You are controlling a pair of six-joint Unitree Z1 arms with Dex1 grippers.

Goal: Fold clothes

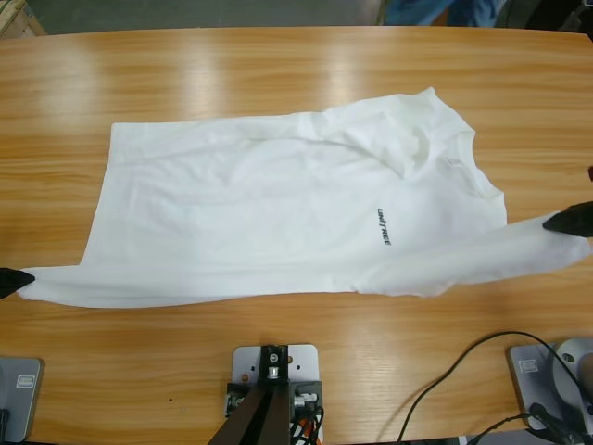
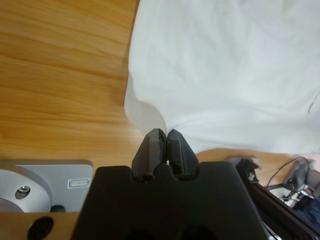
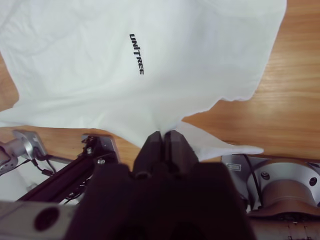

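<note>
A white T-shirt (image 1: 287, 213) lies spread across the wooden table, its small dark chest logo (image 1: 384, 226) facing up and its collar toward the right. My left gripper (image 1: 11, 280) is at the left edge, shut on the shirt's near hem corner (image 2: 150, 117). My right gripper (image 1: 570, 221) is at the right edge, shut on the stretched near sleeve (image 3: 165, 115). Between the two grips the near edge of the shirt is pulled out long. In the right wrist view the logo (image 3: 136, 54) shows above the closed jaws.
Bare wooden table (image 1: 306, 74) surrounds the shirt on the far side and the near side. A black cable (image 1: 463, 371) loops on the table at the near right. A person in blue (image 1: 445, 11) stands beyond the far edge.
</note>
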